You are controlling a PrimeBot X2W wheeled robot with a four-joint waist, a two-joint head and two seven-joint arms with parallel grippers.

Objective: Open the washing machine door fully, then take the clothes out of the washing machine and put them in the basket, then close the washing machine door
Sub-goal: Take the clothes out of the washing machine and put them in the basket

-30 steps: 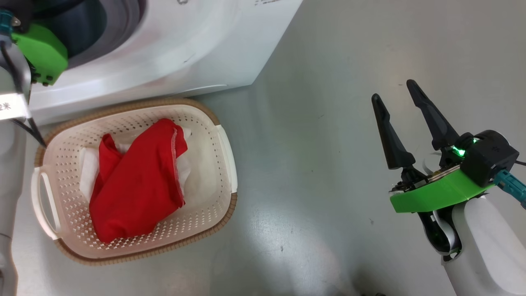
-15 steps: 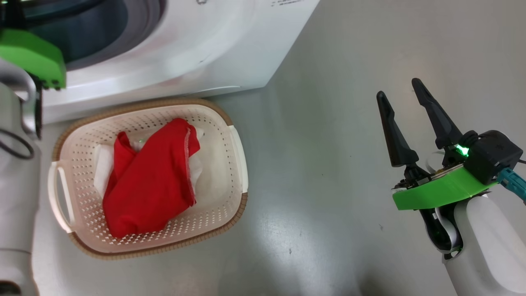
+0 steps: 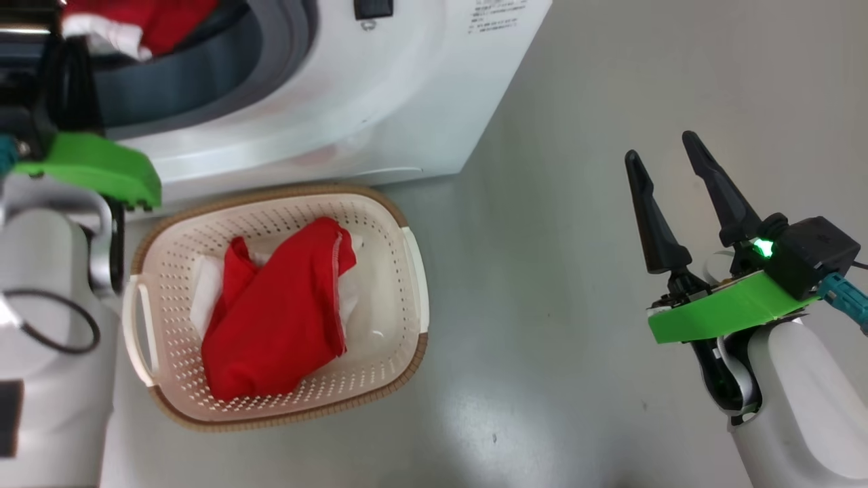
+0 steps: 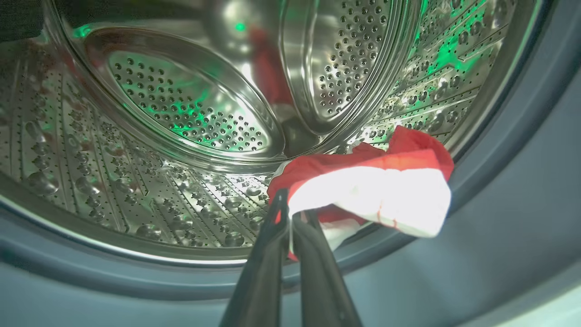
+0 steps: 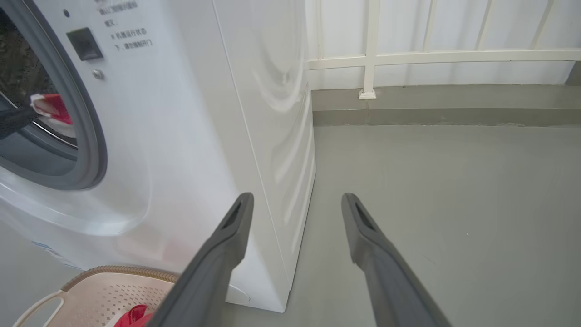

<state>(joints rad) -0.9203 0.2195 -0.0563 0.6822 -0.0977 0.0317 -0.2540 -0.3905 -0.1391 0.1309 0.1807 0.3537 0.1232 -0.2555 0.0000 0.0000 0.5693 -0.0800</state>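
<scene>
The washing machine [image 3: 380, 88] stands with its mouth uncovered; the washing machine door is out of view. My left gripper [image 4: 290, 210] is at the mouth of the steel drum [image 4: 181, 113], shut on a red and white garment [image 4: 376, 190]. That garment also shows at the grey gasket in the head view [image 3: 142, 17] and in the right wrist view [image 5: 52, 106]. Another piece of the clothes, red with white [image 3: 278, 318], lies in the basket [image 3: 285, 192] on the floor in front of the machine. My right gripper [image 3: 661, 148] hangs open and empty over the floor to the right.
Grey floor [image 3: 556, 271] stretches to the right of the machine and the basket. A white railing [image 5: 372, 54] and a low kerb run along the back. My left arm's green wrist mount [image 3: 88, 169] sits just above the basket's left end.
The head camera has shifted, bringing more of the machine's mouth into view. A red garment now shows there by my left arm. My right gripper stays open in the same pose.
</scene>
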